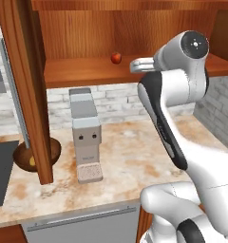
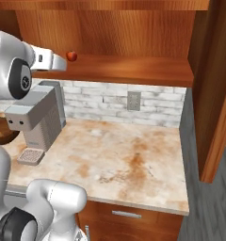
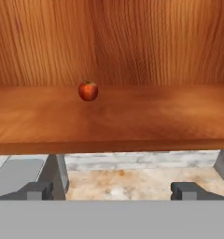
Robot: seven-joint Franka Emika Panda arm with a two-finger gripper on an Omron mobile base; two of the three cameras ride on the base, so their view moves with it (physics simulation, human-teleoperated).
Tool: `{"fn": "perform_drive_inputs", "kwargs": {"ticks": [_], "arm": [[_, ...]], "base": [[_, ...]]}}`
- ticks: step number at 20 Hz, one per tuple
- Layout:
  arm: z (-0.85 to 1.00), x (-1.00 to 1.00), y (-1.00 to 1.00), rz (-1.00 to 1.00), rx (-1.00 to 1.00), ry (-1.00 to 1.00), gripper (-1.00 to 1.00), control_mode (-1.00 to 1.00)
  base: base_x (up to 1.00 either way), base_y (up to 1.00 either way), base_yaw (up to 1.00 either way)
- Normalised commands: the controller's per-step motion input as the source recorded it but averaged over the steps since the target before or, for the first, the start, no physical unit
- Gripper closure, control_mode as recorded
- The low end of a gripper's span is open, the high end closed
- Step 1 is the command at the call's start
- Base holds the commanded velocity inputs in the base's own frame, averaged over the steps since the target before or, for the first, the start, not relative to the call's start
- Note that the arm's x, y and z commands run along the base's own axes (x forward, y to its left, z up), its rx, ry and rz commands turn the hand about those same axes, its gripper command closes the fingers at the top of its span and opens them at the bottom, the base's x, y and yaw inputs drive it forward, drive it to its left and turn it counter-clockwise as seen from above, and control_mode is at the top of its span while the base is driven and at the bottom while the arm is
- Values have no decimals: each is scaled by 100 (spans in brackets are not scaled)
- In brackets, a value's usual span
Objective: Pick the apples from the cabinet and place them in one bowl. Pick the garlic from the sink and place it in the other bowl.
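A red apple [image 1: 116, 58] [image 2: 72, 56] [image 3: 88, 90] sits alone on the cabinet shelf [image 1: 82, 71] [image 3: 132, 116], near its back wall. My gripper [image 1: 133, 65] [image 2: 63, 62] [image 3: 112, 191] hovers in front of the shelf edge, a little right of the apple and short of it. It is open with nothing between its fingertips [image 3: 37, 190]. A deep reddish-brown bowl [image 1: 52, 151] [image 2: 2, 123] stands on the counter at the left, half hidden by the cabinet door, with a yellow-green apple [image 1: 32, 162] inside. A corner of the black sink [image 1: 2, 173] shows at far left. The garlic and the other bowl are out of view.
A grey coffee machine [image 1: 85, 135] [image 2: 35, 120] stands on the marble counter [image 1: 130, 156] below the shelf. The open cabinet door [image 1: 25, 85] hangs down at the left; another wooden panel [image 2: 213, 94] bounds the right side. A wall outlet [image 2: 133, 100] sits in the brick backsplash.
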Motion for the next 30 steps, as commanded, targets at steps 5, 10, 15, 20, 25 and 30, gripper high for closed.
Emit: {"fn": "perform_drive_inputs", "kwargs": {"ticks": [5,10,15,20,25,30], "arm": [[6,16,1,9,14,3,-100,-100],[2,23,3,10,1,5,-100,-100],[-1,25,5,5,-1,-1,-100,-100],[0,52,10,0,-6,-8,-100,-100],[-1,55,10,0,-5,-4,-100,-100],[-1,51,7,0,-2,2,-100,-100]], "base": [[0,0,0],[0,0,0],[0,0,0],[0,0,0],[0,0,0],[0,0,0]]}}
